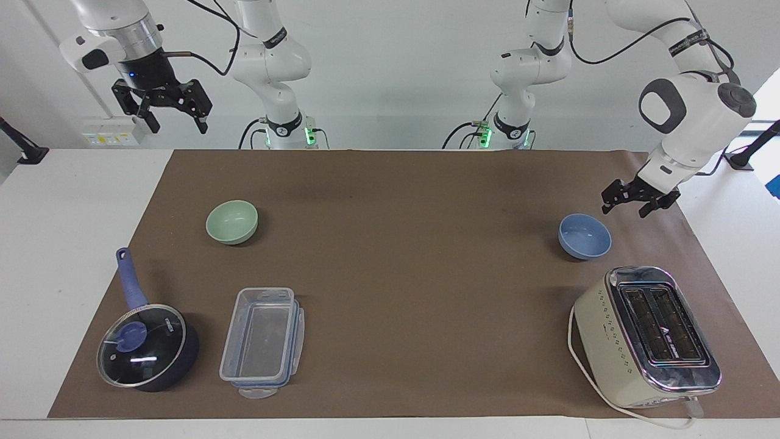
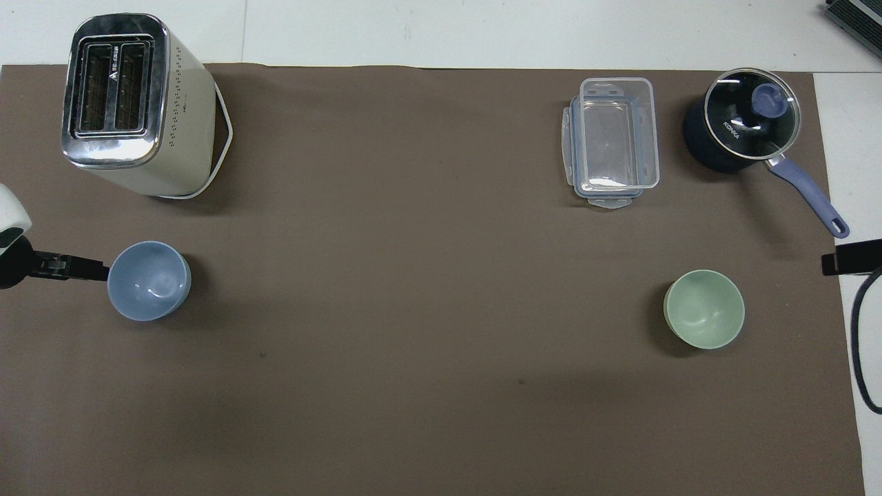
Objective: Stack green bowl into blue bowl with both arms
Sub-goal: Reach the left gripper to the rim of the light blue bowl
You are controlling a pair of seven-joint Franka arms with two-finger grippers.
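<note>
Evidently the approach is in hand: the left gripper [image 1: 632,203], spread wide and empty, is hung beside the small matte periwinkle-blue bowl [image 1: 585,236] near the counter's left-arm end. The pale mint-green bowl [image 1: 232,222] is left untouched toward the right arm's end, where the right gripper [image 1: 163,111], open, is held waiting; next, a rim grasp is called for.

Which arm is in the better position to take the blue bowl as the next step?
Probably the left. The left gripper, open, hangs low beside the blue bowl, toward the left arm's end of the table. The right gripper, open, waits high at the right arm's end, where the green bowl sits.
</note>
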